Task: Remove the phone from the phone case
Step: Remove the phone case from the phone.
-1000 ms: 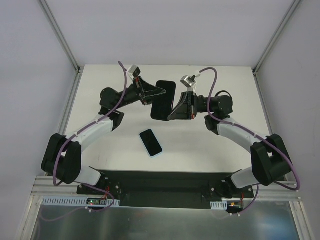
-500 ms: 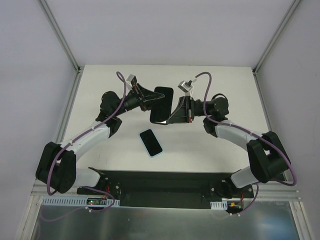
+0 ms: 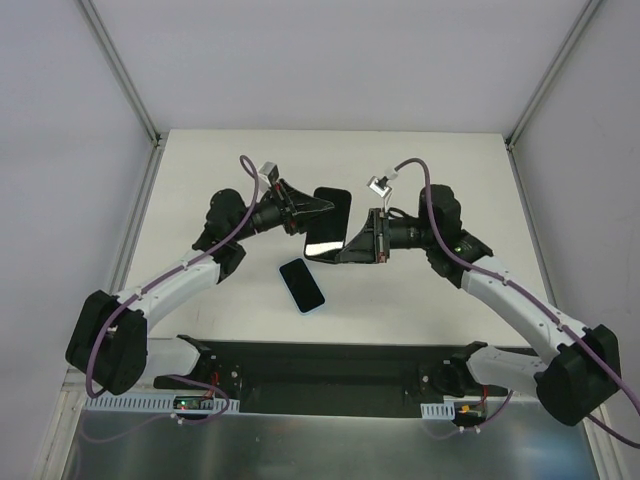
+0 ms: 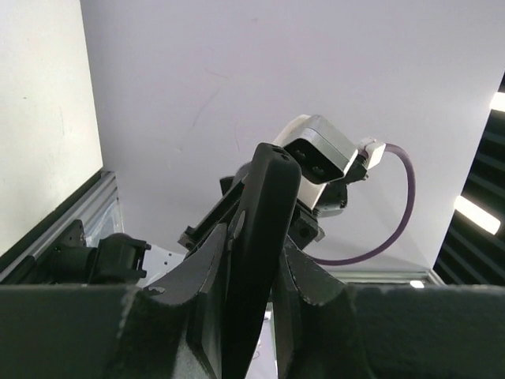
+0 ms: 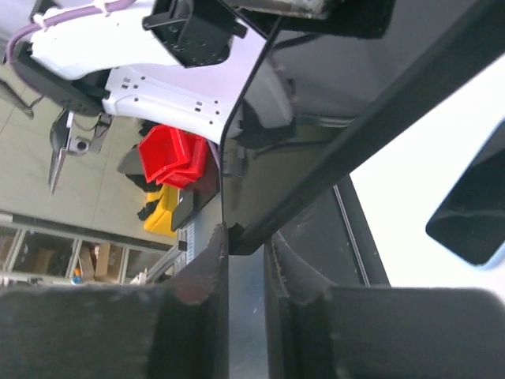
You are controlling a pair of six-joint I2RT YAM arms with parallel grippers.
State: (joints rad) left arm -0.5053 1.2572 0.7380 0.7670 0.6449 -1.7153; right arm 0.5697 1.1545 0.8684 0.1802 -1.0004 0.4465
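Note:
Both grippers hold a flat black phone case (image 3: 328, 222) in the air above the middle of the white table (image 3: 450, 170). I cannot tell whether a phone sits inside it. My left gripper (image 3: 316, 204) is shut on its far left edge; in the left wrist view the case (image 4: 267, 197) stands edge-on between the fingers (image 4: 207, 268). My right gripper (image 3: 346, 250) is shut on its near right corner, and the case (image 5: 394, 103) runs diagonally out of that gripper (image 5: 246, 237). A dark phone with a pale blue rim (image 3: 302, 285) lies flat on the table below, also visible in the right wrist view (image 5: 473, 209).
A black base plate (image 3: 320, 365) runs along the table's near edge between the arm bases. Aluminium frame posts (image 3: 120, 70) rise at the table's back corners. Purple cables loop above both wrists.
Both grippers have carried the black case a little lower, still gripping it. The right arm's elbow has swung out to the right. The phone on the table has not moved.

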